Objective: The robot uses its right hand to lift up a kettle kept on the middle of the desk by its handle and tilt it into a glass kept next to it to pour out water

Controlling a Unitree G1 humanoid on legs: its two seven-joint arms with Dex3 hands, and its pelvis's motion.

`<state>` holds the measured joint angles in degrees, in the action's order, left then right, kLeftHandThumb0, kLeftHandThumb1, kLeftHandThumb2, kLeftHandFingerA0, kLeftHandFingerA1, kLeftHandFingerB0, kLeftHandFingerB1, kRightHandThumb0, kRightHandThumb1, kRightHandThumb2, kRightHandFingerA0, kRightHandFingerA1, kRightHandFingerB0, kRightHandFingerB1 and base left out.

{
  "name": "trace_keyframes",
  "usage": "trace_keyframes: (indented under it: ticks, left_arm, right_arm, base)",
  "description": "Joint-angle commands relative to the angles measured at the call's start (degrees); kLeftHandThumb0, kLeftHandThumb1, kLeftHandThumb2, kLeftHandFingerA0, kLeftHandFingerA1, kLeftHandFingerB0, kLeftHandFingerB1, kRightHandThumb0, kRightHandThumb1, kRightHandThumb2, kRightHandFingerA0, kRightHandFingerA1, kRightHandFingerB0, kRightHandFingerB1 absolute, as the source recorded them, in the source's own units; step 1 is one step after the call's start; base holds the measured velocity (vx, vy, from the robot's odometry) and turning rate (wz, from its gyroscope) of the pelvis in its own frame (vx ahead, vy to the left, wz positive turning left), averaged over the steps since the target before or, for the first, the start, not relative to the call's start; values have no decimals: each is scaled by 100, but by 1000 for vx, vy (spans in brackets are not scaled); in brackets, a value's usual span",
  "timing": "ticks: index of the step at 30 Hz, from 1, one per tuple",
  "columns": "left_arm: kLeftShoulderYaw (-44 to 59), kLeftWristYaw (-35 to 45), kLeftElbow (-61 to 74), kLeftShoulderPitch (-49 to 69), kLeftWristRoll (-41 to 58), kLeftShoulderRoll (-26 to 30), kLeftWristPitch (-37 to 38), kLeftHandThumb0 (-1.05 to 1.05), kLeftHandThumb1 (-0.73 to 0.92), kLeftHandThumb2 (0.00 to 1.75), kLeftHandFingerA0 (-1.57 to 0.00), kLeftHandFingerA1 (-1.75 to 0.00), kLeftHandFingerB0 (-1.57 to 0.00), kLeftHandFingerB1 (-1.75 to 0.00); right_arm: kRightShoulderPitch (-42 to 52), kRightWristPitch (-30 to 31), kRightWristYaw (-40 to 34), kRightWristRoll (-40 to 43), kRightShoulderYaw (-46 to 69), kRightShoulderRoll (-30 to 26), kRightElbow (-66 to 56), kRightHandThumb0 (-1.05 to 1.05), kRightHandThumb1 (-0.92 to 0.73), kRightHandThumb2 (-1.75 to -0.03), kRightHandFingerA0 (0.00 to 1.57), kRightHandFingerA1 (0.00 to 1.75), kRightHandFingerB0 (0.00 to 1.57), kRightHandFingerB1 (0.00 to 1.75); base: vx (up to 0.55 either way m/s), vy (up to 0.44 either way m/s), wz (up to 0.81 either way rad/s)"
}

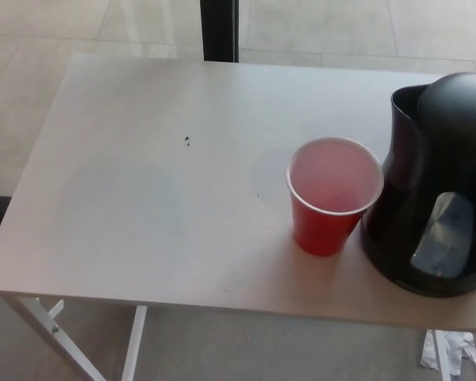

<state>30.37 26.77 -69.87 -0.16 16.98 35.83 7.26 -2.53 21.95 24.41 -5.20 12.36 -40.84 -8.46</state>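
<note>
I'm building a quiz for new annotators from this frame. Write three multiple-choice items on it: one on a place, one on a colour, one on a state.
1. Where does the red plastic cup stand relative to the black plastic kettle?
A. On the kettle's picture-left side, close beside it
B. Behind the kettle
C. At the far left edge of the table

2. What colour is the cup's outer wall?
A. Blue
B. Red
C. Green

3. In what state is the cup on the white rectangular table?
A. Lying on its side
B. Upside down
C. Upright, mouth open to the top

Answers:
1. A: the cup sits just picture-left of the kettle, near the table's front right.
2. B: the wall below the pale rim is red.
3. C: its open mouth faces up and the pinkish inside shows.

Neither robot hand is in view.
</note>
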Motion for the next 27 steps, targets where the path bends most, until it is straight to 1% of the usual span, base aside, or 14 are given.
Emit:
trace_keyframes:
  ticks: [1,3,5,10,12,13,16,17,19,20,21,22,23,27]
  left_arm:
    - [-4,-11,8,29,21,33,13,-91,92,81,-48,-57,-39,-54]
    - [2,-9,4,31,31,27,6,-91,92,80,-47,-56,-40,-54]
    - [35,33,-26,42,67,19,2,-95,82,93,-45,-60,-36,-57]
    - [-12,-43,-16,47,8,22,14,-90,92,81,-48,-56,-40,-54]
    - [-5,-46,-18,62,16,37,19,-96,81,95,-47,-60,-37,-56]
    - [21,-27,-19,58,48,37,-4,-85,78,120,-47,-64,-37,-60]
    - [44,-22,-48,64,66,40,-33,-84,78,120,-47,-64,-37,-60]
    - [45,-24,-50,66,64,36,-28,-93,92,84,-50,-60,-38,-55]
    - [51,-6,-36,100,70,28,-13,-85,79,120,-45,-64,-35,-60]
    - [56,-18,-33,109,74,22,-15,-85,79,120,-45,-63,-36,-60]
    - [46,-31,-31,123,61,14,-2,-94,92,86,-50,-60,-36,-54]
    - [35,-48,-29,134,46,11,11,-83,79,120,-45,-63,-36,-59]
    - [32,-59,-37,147,38,11,32,-95,82,98,-47,-61,-35,-56]
    - [28,-51,-46,167,35,-1,58,-96,83,99,-46,-60,-35,-56]
  right_arm:
    - [246,-37,301,60,72,-248,-7,-90,-44,-74,0,0,0,0]
    - [241,-50,320,80,89,-267,10,-88,-54,-57,0,0,0,0]
    - [283,-277,477,407,507,-324,97,-89,-46,-74,0,0,0,0]
    - [360,-155,540,421,1019,-574,43,-88,-55,-57,0,0,0,0]
    - [391,-167,535,493,1268,-601,44,-86,-46,-70,0,0,0,0]
    - [413,-170,545,496,1398,-654,58,-94,-54,-87,0,24,0,0]
    - [472,-256,591,564,1679,-708,93,-102,-60,-92,0,24,0,0]
    - [474,-208,604,580,1730,-720,84,-105,-63,-95,0,25,0,2]
    - [639,-205,546,465,2053,-847,-15,-105,-61,-98,0,30,0,6]
    - [716,-265,556,474,2191,-861,-63,-105,-60,-99,0,32,0,6]
    - [763,-300,596,526,2332,-878,-66,-105,-61,-100,0,31,0,2]
    - [801,-320,619,533,2418,-904,-69,-105,-61,-100,0,31,0,4]
    - [953,-329,706,652,2755,-878,-141,-105,-62,-100,0,29,0,2]
    - [1251,-454,1030,1079,3409,-742,-132,-101,-60,-97,0,26,0,0]
  base:
    - [0,0,0]
    - [0,0,0]
    - [0,0,0]
    - [0,0,0]
    - [0,0,0]
    - [0,0,0]
    - [0,0,0]
    - [0,0,0]
    - [0,0,0]
    - [0,0,0]
    - [0,0,0]
    - [0,0,0]
    - [0,0,0]
    - [0,0,0]
